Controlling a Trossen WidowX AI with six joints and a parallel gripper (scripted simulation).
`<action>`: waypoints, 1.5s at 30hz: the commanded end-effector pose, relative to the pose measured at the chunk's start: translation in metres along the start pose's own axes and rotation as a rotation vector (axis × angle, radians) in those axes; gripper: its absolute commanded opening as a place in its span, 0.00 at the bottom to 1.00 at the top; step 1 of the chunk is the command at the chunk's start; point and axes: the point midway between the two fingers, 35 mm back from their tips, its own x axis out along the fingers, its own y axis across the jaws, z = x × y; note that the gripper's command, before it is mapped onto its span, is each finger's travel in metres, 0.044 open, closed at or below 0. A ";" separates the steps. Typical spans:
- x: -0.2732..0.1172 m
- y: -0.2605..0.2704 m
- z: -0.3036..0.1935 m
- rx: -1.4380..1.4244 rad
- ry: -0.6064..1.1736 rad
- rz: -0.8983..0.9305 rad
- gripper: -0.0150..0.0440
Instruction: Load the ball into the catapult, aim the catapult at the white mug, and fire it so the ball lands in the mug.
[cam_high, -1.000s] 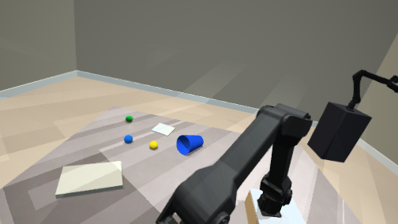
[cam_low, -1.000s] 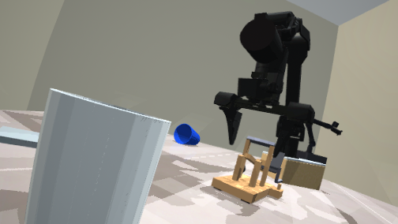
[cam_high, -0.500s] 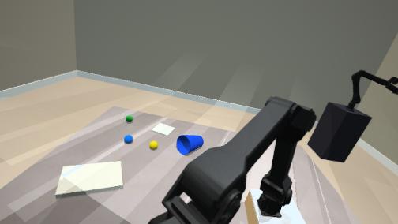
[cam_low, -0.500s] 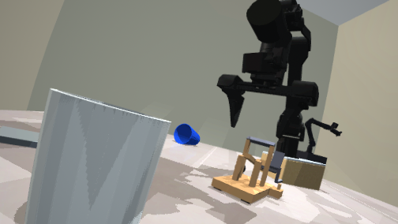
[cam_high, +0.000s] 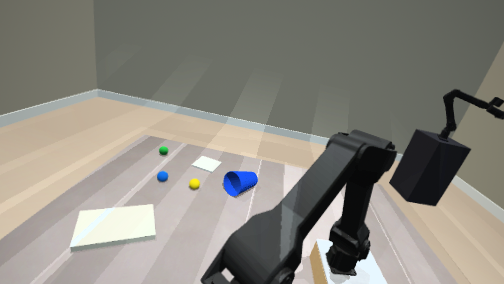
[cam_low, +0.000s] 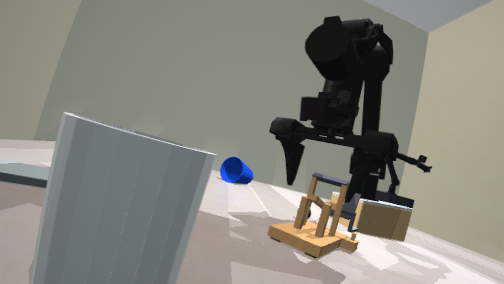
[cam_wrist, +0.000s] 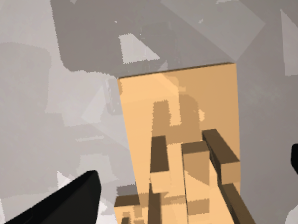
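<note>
The wooden catapult (cam_low: 300, 239) (cam_wrist: 150, 95) stands on the floor mat, with upright posts and a dark crossbar in the exterior view. My gripper (cam_low: 320, 191) (cam_wrist: 196, 167) is open and empty above it, pointing down, with a finger out to each side in the wrist view. In the exterior view the right finger is hard to make out against the dark arm. The white mug (cam_low: 120, 210) stands large at the left, looking grey. A yellow ball (cam_high: 194, 184), a blue ball (cam_high: 162, 176) and a green ball (cam_high: 163, 150) lie apart on the mat. Whether the catapult's cup holds a ball, I cannot tell.
A blue cup (cam_high: 246, 181) (cam_low: 237, 170) lies on its side. A pale board (cam_high: 117, 227) and a small white tile (cam_high: 206, 164) lie flat. My arm's base stands on a white-topped block (cam_low: 382, 222). A dark box (cam_high: 430, 167) shows at the right.
</note>
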 end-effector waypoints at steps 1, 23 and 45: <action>0.011 -0.001 -0.003 -0.004 0.014 -0.005 1.00; 0.046 -0.001 -0.005 -0.004 0.014 -0.005 1.00; 0.046 0.000 -0.002 0.000 0.007 -0.001 0.47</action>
